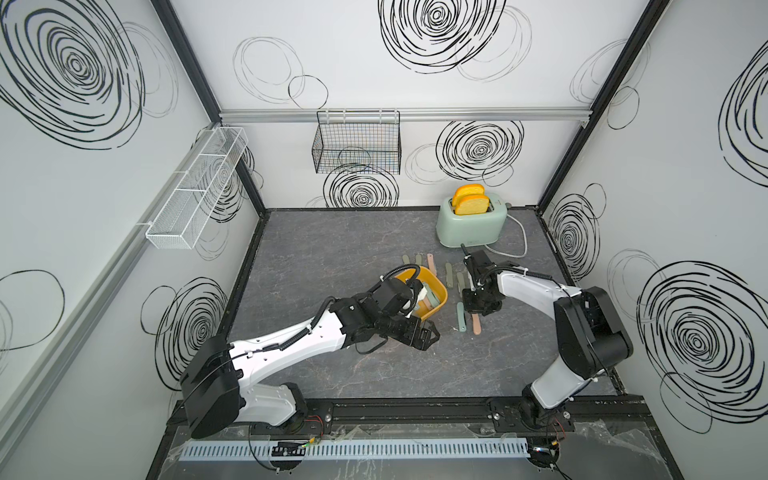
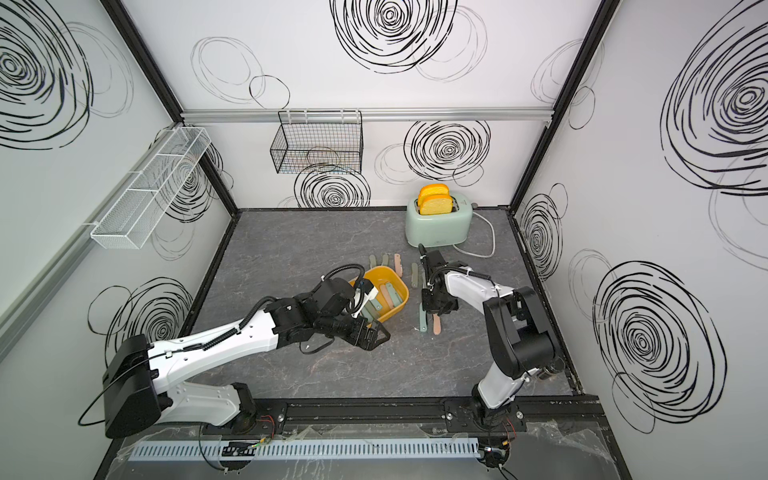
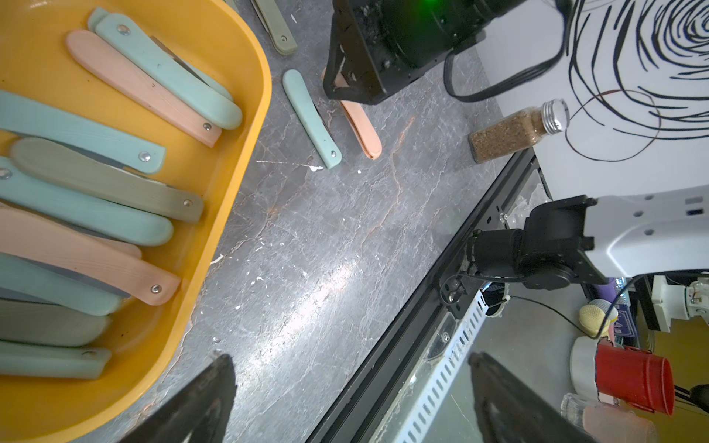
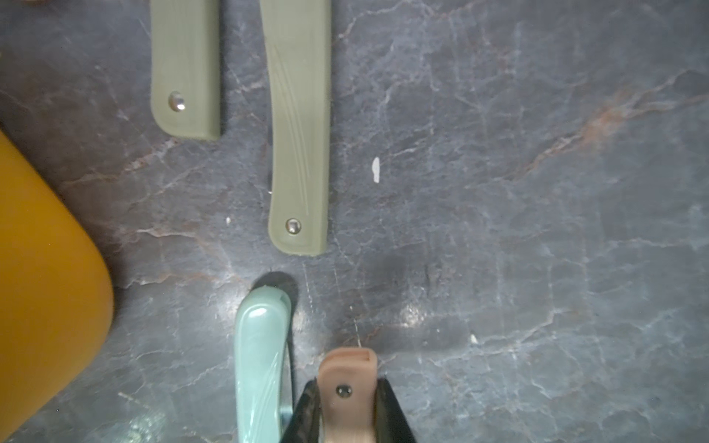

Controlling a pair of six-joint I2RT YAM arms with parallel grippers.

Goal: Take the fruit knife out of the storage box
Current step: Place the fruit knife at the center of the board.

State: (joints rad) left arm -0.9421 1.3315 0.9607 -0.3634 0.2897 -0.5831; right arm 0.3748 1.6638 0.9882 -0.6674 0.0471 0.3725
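White swirl-patterned walls (image 1: 374, 62) around a grey marbled tabletop (image 1: 332, 249).

yellow storage box (image 1: 437, 302) of folded knives, left tool (image 1: 428, 336) beside it, toaster (image 1: 469, 227) behind

The storage box (image 3: 245, 115) looks like smooth, glossy plastic. The folded fruit knives (image 3: 161, 69) have matt handles with metal rivets. The tabletop (image 4: 498, 191) is marbled and slightly shiny.

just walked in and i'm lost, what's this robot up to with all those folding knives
It is emptying folded fruit knives from the yellow storage box onto the table. The right gripper is shut on a pink knife, low beside a teal one. The left gripper hangs open next to the box, holding nothing. Several knives remain inside.
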